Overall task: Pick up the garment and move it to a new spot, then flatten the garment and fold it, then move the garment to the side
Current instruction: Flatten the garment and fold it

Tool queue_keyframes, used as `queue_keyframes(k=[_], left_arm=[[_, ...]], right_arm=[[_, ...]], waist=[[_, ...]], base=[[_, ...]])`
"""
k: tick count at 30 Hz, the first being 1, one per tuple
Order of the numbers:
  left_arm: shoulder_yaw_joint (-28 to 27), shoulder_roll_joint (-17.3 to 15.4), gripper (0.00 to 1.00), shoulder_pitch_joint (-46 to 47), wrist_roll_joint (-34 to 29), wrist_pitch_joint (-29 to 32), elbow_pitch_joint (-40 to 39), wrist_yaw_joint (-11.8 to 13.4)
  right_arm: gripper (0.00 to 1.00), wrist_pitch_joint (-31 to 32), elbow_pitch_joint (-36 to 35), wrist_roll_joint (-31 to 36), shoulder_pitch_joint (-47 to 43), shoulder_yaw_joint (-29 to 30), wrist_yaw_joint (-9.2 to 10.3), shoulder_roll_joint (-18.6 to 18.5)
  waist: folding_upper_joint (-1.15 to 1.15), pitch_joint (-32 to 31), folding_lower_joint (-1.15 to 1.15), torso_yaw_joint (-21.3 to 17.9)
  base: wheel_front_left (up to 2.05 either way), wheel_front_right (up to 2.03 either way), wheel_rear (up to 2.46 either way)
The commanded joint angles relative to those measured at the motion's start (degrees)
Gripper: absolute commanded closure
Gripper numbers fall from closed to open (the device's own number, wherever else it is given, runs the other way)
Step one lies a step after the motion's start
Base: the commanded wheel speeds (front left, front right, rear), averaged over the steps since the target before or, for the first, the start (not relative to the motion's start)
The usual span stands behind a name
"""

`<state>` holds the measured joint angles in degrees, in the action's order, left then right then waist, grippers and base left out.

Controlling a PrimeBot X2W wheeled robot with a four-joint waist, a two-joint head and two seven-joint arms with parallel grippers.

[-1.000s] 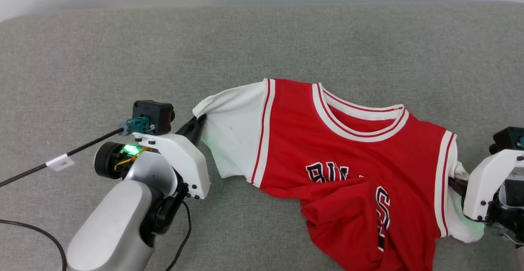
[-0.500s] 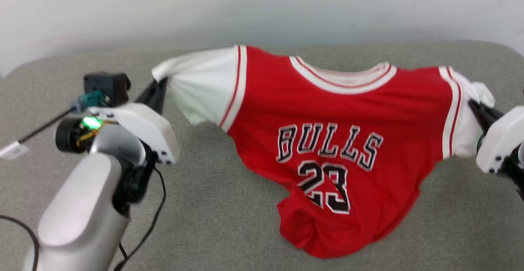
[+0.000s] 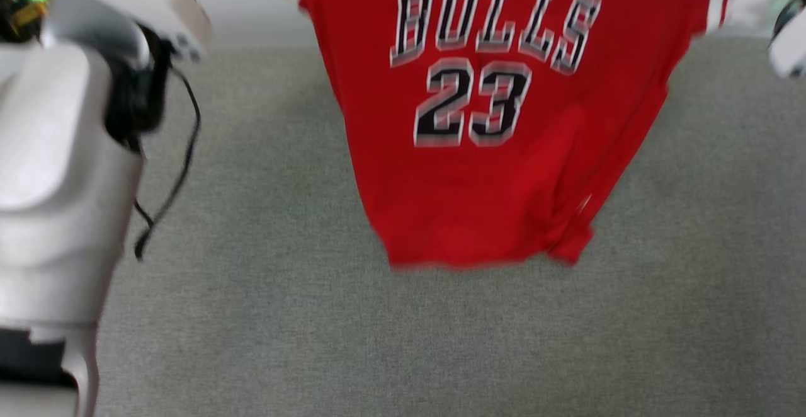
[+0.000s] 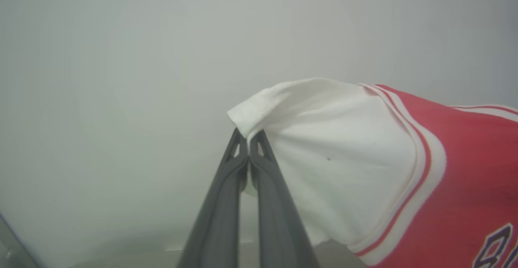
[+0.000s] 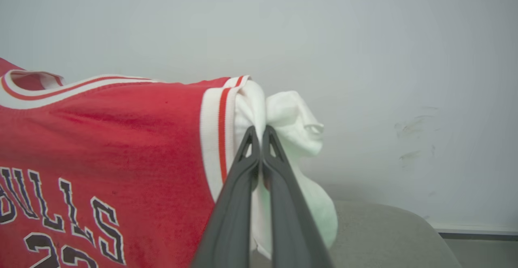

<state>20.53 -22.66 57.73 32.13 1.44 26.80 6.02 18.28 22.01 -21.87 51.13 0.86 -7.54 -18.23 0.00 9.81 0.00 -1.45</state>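
The garment (image 3: 491, 171) is a red jersey with black "BULLS 23" lettering, hanging in the air above the grey surface with its hem free. My left gripper (image 4: 247, 136) is shut on the hem of one white sleeve (image 4: 340, 154). On the other side, my right gripper (image 5: 259, 132) is shut on the bunched white sleeve (image 5: 295, 126) beside the red-striped trim. The pale left forearm (image 3: 56, 171) fills the left edge of the head view, and a bit of the right wrist housing (image 3: 790, 45) shows at the top right.
A grey fabric-covered surface (image 3: 441, 341) spreads below the hanging garment. A pale wall (image 4: 121, 77) stands behind it. A black cable (image 3: 170, 184) dangles from the left arm.
Both arms have lifted the garment off the grey surface, and it now hangs spread between them with the lettering unfolded. The head camera has shifted too.
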Motion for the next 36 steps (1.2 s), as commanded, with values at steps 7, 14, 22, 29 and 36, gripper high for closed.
queue_keyframes(k=[7,14,22,29,36], left_arm=[[-0.6,-0.3,1.00,16.0,-3.3,-5.1,5.6,-1.2],[-0.2,-1.4,1.00,29.1,-5.8,-6.4,8.9,-2.0],[0.1,-1.0,1.00,36.5,-6.5,-7.1,10.2,-2.3],[-0.1,0.4,1.00,35.1,-4.8,-9.8,14.5,-3.5],[-0.6,2.8,1.00,30.3,-1.5,-12.1,21.4,-6.1]], right_arm=[[1.00,-5.9,3.5,0.3,15.1,-1.9,0.09,-1.8],[1.00,-9.1,6.3,0.0,28.4,-3.8,0.09,-2.0],[1.00,-11.2,9.3,-0.9,37.7,-5.9,0.08,-2.1],[1.00,-14.5,13.9,-3.2,38.5,-10.0,0.08,-1.7],[1.00,-17.5,19.5,-6.2,33.7,-15.1,0.08,-1.9]], waist=[[0.00,8.2,0.00,-0.9],[0.00,15.7,0.00,-2.1],[0.00,25.9,0.00,-1.8],[0.00,30.2,0.00,-1.6],[0.00,28.5,0.00,-1.1]], base=[[0.00,0.00,0.00],[0.00,0.00,0.00],[0.00,0.00,0.00],[0.00,0.00,0.00],[0.00,0.00,0.00]])
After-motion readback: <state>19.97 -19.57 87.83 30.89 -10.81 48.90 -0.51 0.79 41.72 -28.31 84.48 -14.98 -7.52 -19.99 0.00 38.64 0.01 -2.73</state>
